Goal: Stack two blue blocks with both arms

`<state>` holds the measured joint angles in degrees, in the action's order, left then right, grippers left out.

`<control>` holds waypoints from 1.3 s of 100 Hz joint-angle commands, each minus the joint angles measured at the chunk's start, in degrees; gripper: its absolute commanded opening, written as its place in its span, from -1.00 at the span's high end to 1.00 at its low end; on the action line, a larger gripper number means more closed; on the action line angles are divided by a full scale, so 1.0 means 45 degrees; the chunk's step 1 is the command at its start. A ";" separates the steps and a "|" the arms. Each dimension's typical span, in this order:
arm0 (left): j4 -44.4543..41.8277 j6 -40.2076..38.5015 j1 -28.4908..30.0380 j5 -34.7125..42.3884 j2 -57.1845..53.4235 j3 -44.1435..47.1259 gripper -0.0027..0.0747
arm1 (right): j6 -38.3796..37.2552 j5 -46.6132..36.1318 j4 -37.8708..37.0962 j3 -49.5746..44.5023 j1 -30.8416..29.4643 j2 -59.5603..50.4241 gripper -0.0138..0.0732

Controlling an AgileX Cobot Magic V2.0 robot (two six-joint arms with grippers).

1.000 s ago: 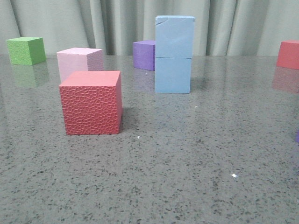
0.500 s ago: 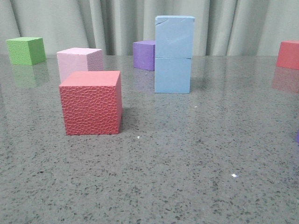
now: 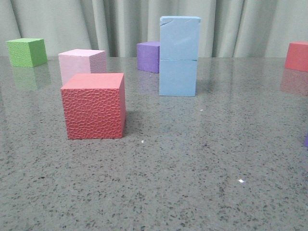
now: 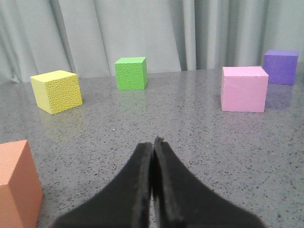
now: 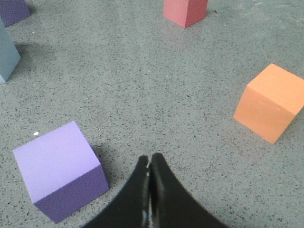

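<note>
two matching light sky-blue matte cubes stacked near the middle of the speckled grey stone table (image 3: pixel 202 163): upper blue block (image 3: pixel 180 38) seated squarely on lower blue block (image 3: pixel 177 77), faces nearly flush, stack upright and free of any contact with the arms. dark purple cube (image 3: pixel 148 56) just behind and left of the stack. large red cube with pebbled faces (image 3: pixel 94 106) nearer the camera, left of the stack, well apart from it. pale pink cube (image 3: pixel 82 63) just behind the red one. green cube (image 3: pixel 27 52) at far left, second red cube (image 3: pixel 297 56) at far right edge. pleated grey curtain (image 3: pixel 96 24) behind the table.

left gripper (image 4: pixel 153 142): black fingers pressed together, nothing between them, low over the table; yellow textured cube (image 4: pixel 56 91) and an orange cube (image 4: pixel 16 183) seen ahead.

right gripper (image 5: pixel 149 164): fingers pressed together, holding nothing; lilac cube (image 5: pixel 59 169) and second orange cube (image 5: pixel 269 102) close by on the table.
</note>
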<state>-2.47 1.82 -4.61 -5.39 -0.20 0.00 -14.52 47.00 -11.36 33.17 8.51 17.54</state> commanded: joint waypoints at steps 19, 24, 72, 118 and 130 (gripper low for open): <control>-0.0016 -0.0143 0.0036 0.1069 -0.0408 0.0526 0.98 | 0.0082 -0.0956 -0.0272 0.0324 -0.0051 0.0134 0.84; -0.0016 -0.0143 0.0036 0.1069 -0.0408 0.0526 0.98 | 0.0082 -0.0956 -0.0272 0.0324 -0.0051 0.0134 0.84; -0.0016 -0.0143 0.0036 0.1069 -0.0408 0.0526 0.98 | 0.0082 -0.0956 -0.0272 0.0324 -0.0051 0.0134 0.84; -0.0016 -0.0143 0.0036 0.1069 -0.0408 0.0526 0.98 | 0.0082 -0.1044 -0.0246 0.0145 -0.0051 0.0134 0.84; -0.0016 -0.0143 0.0036 0.1069 -0.0408 0.0526 0.98 | 0.0082 -0.1889 -0.0024 -0.0368 -0.0051 0.0036 0.84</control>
<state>-2.58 1.82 -4.61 -5.39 -0.20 0.00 -14.52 45.21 -11.25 31.66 8.51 17.54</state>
